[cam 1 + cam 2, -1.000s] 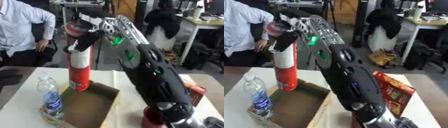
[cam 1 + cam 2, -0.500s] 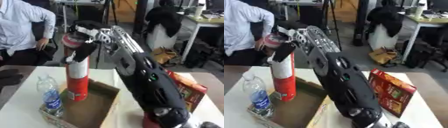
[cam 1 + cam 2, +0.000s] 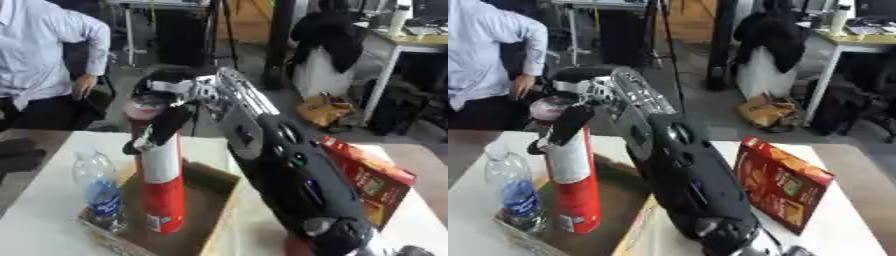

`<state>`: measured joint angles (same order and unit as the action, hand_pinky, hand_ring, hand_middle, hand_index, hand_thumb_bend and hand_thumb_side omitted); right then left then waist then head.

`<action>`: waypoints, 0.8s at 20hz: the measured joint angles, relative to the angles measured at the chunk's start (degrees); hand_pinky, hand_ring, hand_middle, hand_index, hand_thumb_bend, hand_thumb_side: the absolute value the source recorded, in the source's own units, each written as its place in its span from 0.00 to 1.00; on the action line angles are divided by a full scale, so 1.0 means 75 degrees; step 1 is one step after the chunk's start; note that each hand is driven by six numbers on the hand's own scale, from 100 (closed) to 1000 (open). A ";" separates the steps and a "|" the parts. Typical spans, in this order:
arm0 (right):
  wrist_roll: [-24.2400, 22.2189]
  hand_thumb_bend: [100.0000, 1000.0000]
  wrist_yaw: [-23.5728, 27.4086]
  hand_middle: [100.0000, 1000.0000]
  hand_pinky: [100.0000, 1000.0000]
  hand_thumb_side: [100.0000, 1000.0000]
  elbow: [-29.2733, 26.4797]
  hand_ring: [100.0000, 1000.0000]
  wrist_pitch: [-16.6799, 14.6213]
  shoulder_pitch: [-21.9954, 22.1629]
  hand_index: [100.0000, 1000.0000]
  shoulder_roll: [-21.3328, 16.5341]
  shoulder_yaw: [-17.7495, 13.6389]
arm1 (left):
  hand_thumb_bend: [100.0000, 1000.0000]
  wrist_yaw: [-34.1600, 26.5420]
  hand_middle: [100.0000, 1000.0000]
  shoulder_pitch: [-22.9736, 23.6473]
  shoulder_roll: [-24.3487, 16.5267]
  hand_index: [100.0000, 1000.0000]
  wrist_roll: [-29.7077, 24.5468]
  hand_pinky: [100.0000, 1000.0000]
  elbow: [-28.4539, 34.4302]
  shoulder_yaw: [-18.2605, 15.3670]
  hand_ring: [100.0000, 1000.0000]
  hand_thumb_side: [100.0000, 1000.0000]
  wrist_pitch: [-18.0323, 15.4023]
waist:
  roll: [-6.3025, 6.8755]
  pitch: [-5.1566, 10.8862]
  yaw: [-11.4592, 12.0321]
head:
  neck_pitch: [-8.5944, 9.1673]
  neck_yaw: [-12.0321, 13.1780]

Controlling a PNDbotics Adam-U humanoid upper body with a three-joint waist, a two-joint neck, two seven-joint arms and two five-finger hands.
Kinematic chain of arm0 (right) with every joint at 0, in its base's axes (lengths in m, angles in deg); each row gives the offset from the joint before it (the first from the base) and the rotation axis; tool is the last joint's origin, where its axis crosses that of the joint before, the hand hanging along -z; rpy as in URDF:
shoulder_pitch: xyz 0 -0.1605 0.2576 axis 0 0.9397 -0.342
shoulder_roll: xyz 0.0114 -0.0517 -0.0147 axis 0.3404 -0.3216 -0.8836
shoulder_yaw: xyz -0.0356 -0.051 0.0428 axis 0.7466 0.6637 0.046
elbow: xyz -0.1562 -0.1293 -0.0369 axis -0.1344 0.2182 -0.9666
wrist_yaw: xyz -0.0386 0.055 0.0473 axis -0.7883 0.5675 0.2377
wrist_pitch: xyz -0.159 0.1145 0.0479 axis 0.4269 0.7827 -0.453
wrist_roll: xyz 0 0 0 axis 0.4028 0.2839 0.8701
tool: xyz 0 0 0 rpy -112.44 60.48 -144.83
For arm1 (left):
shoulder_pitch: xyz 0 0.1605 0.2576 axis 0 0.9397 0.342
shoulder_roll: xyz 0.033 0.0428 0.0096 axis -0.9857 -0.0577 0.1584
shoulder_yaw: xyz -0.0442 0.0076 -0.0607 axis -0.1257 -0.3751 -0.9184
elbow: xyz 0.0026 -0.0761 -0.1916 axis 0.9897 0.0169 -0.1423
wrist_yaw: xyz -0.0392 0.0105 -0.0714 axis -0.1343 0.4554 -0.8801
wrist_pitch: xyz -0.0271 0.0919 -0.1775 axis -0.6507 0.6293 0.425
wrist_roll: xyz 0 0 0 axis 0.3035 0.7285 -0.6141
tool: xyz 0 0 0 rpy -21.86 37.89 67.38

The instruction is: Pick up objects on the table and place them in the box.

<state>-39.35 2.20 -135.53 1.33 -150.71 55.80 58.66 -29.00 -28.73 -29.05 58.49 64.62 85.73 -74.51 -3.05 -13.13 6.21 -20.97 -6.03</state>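
Right hand [image 3: 171, 97] fingers curled round top of tall red-white canister [image 3: 160, 185], now lower than 1 s ago: base down inside cardboard box [image 3: 223, 192], upright beside water bottle [image 3: 99, 190]. Placement nearly done; release next. Red snack box [image 3: 785, 185] waits on table. Left hand partly seen at left edge

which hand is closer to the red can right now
Right. The right hand is curled round the top of the tall red can, which stands upright in the cardboard box. The left hand shows at the left edge of the left eye view.
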 measured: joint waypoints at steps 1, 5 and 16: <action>-0.0093 0.61 0.0021 0.74 0.58 0.48 0.0012 0.72 -0.0067 0.0000 0.75 0.0000 -0.0001 | 0.00 0.0000 0.72 0.0000 0.0000 0.68 -0.0003 0.86 0.0000 0.0000 0.71 1.00 -0.0003 | 0.0000 0.0000 -0.0002 | 0.0000 -0.0001; -0.0370 0.74 0.0092 0.87 0.77 0.54 0.0047 0.87 -0.0254 0.0000 0.88 0.0000 -0.0025 | 0.00 0.0000 0.72 0.0000 0.0000 0.68 -0.0005 0.86 0.0000 0.0000 0.71 1.00 -0.0005 | 0.0001 0.0000 -0.0019 | 0.0000 -0.0005; -0.0708 0.71 0.0135 0.89 0.78 0.53 0.0044 0.88 -0.0417 -0.0007 0.88 -0.0012 -0.0093 | 0.00 0.0000 0.72 -0.0001 0.0000 0.68 -0.0028 0.86 0.0000 0.0000 0.71 1.00 0.0007 | 0.0007 0.0000 -0.0055 | 0.0000 -0.0028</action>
<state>-44.66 3.22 -135.20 -1.80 -150.76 55.71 57.96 -29.00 -28.74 -29.05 58.29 64.62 85.73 -74.46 -2.99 -13.13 5.80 -20.97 -6.24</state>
